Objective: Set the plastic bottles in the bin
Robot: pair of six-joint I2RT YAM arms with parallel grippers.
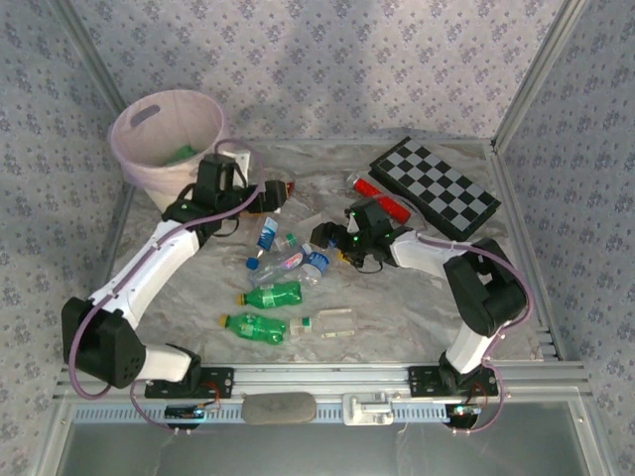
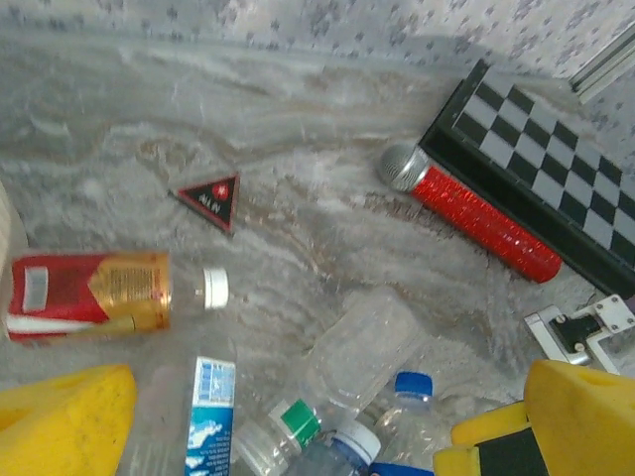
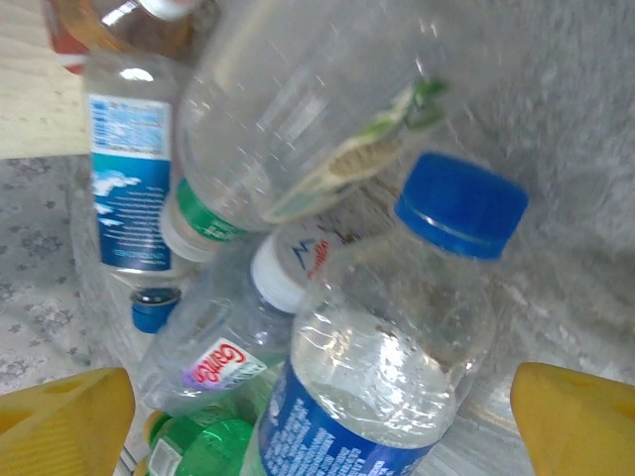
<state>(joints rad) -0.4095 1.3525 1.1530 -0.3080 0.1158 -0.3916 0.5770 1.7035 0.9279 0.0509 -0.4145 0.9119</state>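
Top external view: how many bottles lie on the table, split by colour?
Clear bottles: 5, a best count, since several overlap
Green bottles: 2
Red-label bottle: 1
Total: 8

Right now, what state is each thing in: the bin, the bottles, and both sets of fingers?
Bin, upright, something green inside.
Red-label bottle, lying on its side, capped.
Blue-capped bottle, lying between the right fingers, not gripped.
Green bottle, lying on its side.
Left gripper, fingers open, holding nothing.
Right gripper, fingers open.
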